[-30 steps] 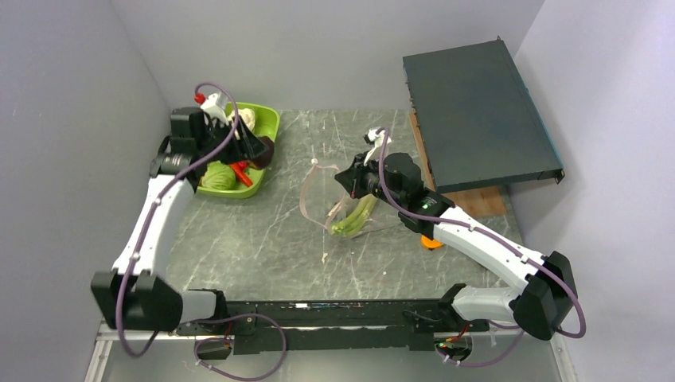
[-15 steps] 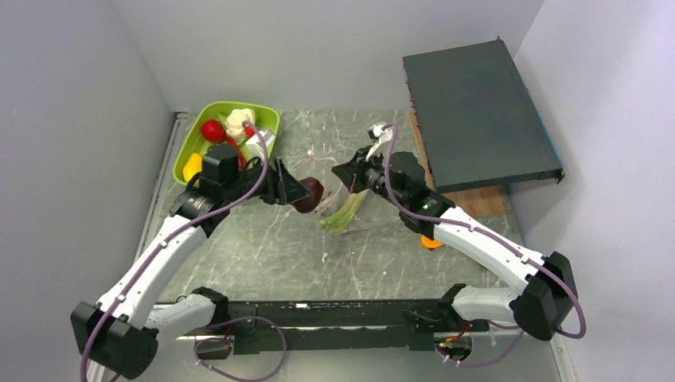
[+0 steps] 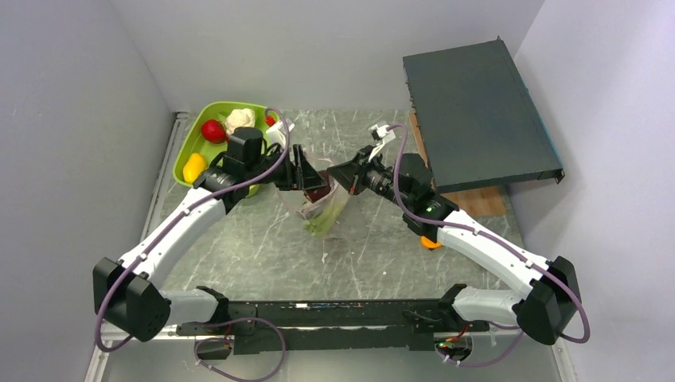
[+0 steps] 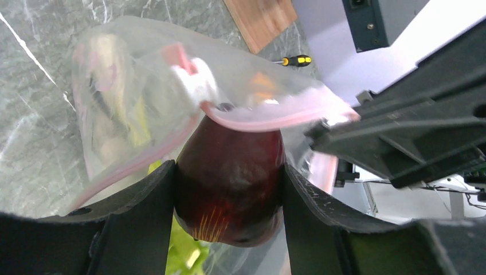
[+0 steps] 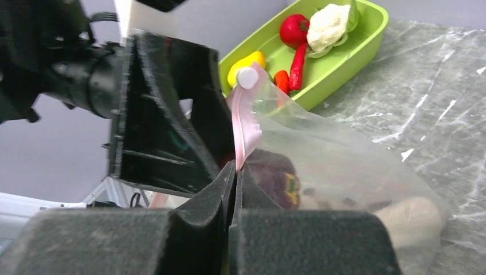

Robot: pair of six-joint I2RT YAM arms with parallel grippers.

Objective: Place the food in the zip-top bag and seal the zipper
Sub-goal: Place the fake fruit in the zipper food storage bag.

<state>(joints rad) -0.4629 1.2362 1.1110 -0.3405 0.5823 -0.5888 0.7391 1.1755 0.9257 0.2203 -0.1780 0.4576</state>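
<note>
The dark purple vegetable (image 4: 229,189) is gripped between the left pincer's (image 4: 227,172) fingers. Its nose is just under the pink zipper (image 4: 269,120) lip of the clear bag (image 4: 114,97), over the middle of the table (image 3: 263,247) toward its far edge. The vegetable's long axis points straight into the mouth, with the bag dead ahead. The right pincer (image 5: 235,177), clenched on the zipper strip, holds that mouth up. Green stalks (image 3: 325,221) lie inside. The green tray (image 3: 188,147) sits at the far left corner. No readable writing shows.

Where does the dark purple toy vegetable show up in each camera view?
Top external: dark purple vegetable, mid-table, at the mouth of the zip-top bag.
Left wrist: bottom centre, clamped in the left gripper.
Right wrist: lower centre, seen through the plastic.
Shared landmark: the pink zipper, clearest in both wrist views.
</note>
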